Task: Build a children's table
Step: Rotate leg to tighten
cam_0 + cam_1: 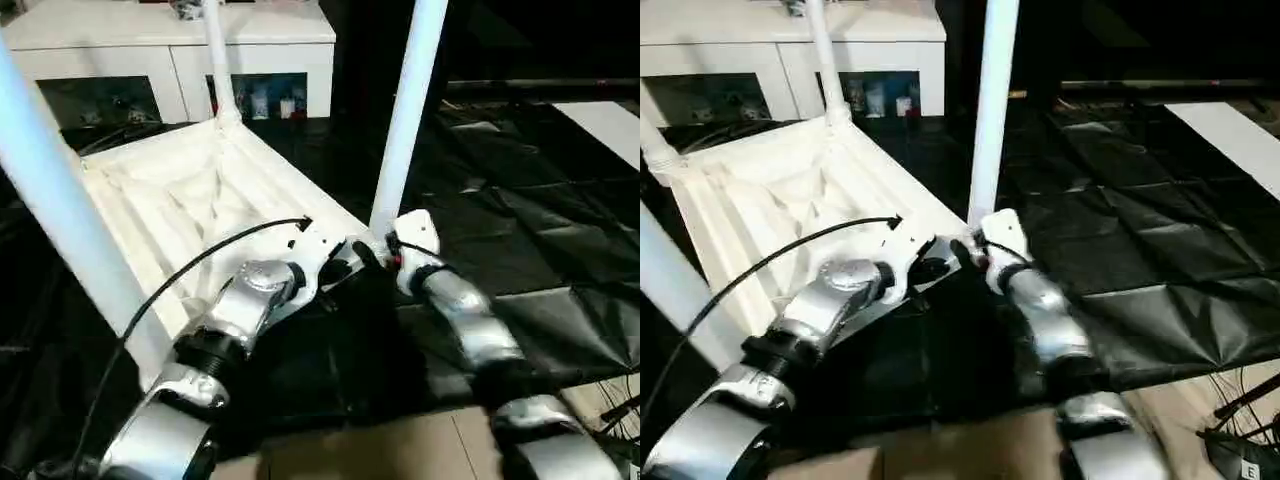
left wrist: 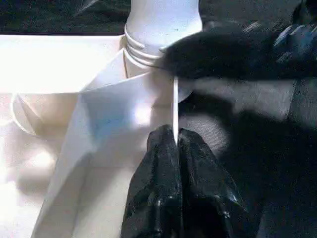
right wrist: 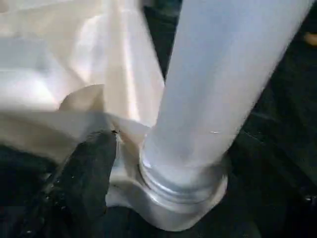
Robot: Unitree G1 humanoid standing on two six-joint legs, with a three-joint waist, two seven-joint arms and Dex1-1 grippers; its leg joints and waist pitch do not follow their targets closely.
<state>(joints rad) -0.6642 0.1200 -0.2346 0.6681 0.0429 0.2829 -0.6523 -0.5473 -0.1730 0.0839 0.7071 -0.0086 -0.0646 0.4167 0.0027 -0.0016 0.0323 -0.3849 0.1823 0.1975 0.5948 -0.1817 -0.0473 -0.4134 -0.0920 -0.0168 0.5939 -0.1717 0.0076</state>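
Now your left gripper (image 2: 176, 148) is pinched on the thin rim of the upturned white plastic table top (image 1: 170, 195), beside the near corner's white tapered leg (image 1: 405, 120). Your right gripper (image 1: 375, 255) sits at that leg's base; its fingers are about half open. Black sheeting (image 1: 540, 230) covers the floor before a white cabinet (image 1: 150, 40).

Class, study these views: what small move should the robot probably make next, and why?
Probably close the right gripper at the near-corner leg's base. Its fingers are still half open there, while the left gripper pinches the tabletop's rim.
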